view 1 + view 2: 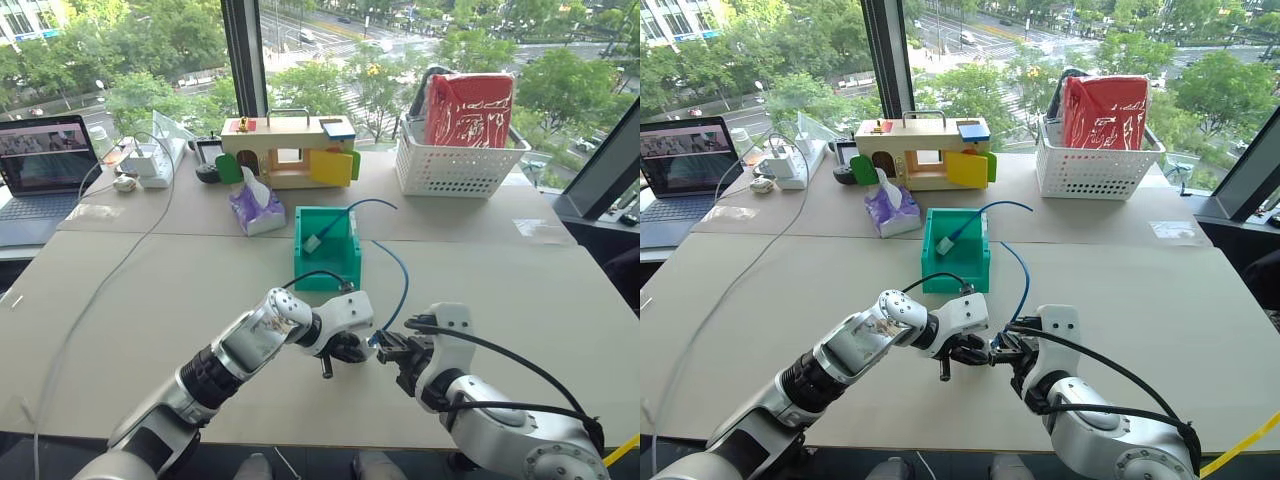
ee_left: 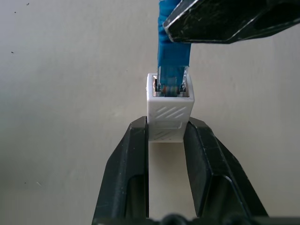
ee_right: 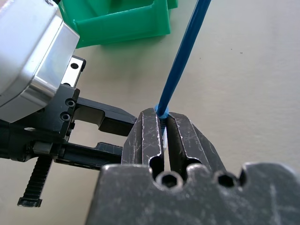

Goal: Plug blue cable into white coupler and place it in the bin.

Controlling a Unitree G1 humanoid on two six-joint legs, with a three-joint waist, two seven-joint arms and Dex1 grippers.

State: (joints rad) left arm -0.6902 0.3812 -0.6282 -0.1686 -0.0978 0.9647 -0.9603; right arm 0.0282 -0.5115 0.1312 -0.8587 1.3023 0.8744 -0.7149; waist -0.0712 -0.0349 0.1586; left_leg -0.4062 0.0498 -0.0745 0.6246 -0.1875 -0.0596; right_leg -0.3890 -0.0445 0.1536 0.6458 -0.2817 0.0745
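My left gripper [image 2: 166,136] is clamped on the white coupler [image 2: 169,112], one black finger on each long side. The coupler is a small rectangular block of smooth white plastic with shallow diagonal ribs moulded into its visible face. Its long axis runs in line with my left fingers [image 2: 131,159], and its socket end faces away from my wrist, toward my right gripper [image 3: 165,126].

The clear plug of the blue cable [image 3: 180,61] sits in that socket, with coloured conductors visible through the plug body. The plug's axis matches the coupler's axis.

My right gripper is closed on the cable directly behind the plug. Its scuffed dark metal fingers [image 3: 147,133] stand nearly together, with the thin cable pinched in the narrow gap.

The cable is thin, round and glossy bright blue. In the head views it rises from my right gripper, curves away across the table [image 1: 150,300] and runs along the bin's right side. Its far end lies outside the bin; the small pale connector inside the bin is on another blue cable.

The bin is a teal-green, open-topped plastic box with flat walls. It stands on the matte beige table, just beyond both grippers. The coupler and the plugged end are held above the table, near the bin's front wall.
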